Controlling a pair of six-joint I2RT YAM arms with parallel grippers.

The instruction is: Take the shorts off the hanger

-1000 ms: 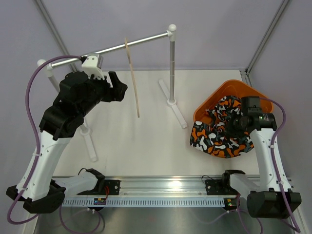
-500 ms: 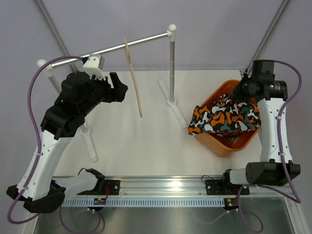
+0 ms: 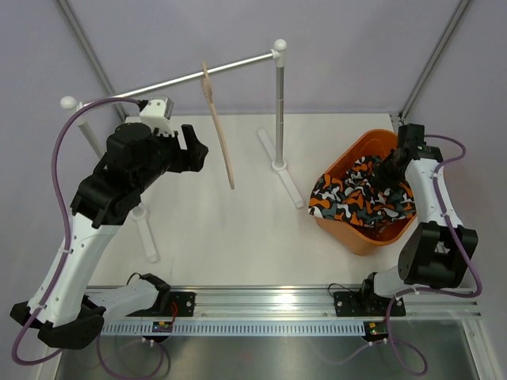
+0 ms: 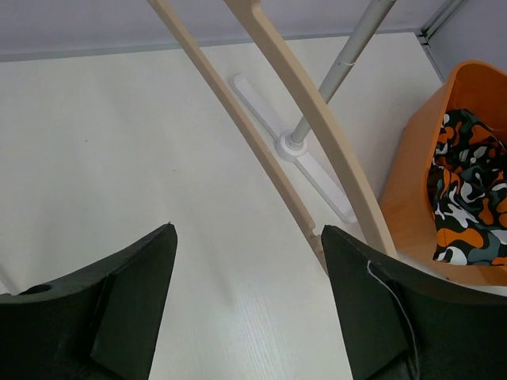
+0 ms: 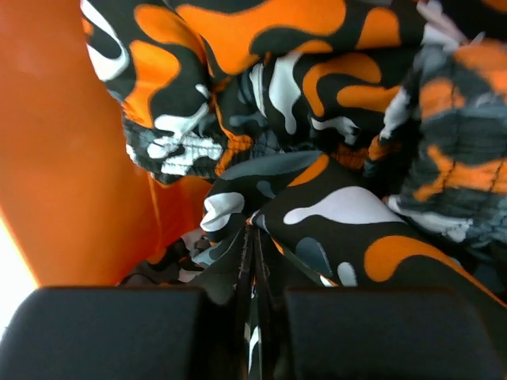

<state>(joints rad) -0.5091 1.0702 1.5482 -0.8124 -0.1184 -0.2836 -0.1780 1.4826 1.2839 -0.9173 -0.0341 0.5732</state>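
The camouflage shorts [image 3: 360, 199] lie bunched in the orange basket [image 3: 360, 237] at the right, one edge draped over its left rim; they also show in the left wrist view [image 4: 467, 190]. My right gripper [image 3: 394, 164] is inside the basket and shut on a fold of the shorts [image 5: 317, 214]. The bare beige hanger [image 3: 218, 134] hangs from the metal rail, and its two arms run down the left wrist view [image 4: 317, 119]. My left gripper [image 3: 195, 148] is open and empty just left of the hanger, above the table.
The metal rail [image 3: 182, 77] on white-capped posts spans the back; its right post [image 3: 278, 103] and white foot [image 4: 297, 154] stand between the hanger and the basket. The enclosure frame posts rise at the back corners.
My right arm moved a short way toward the basket's back, dragging the shorts into the basket, which shifted and turned. The hanger swayed slightly. My left arm barely moved.
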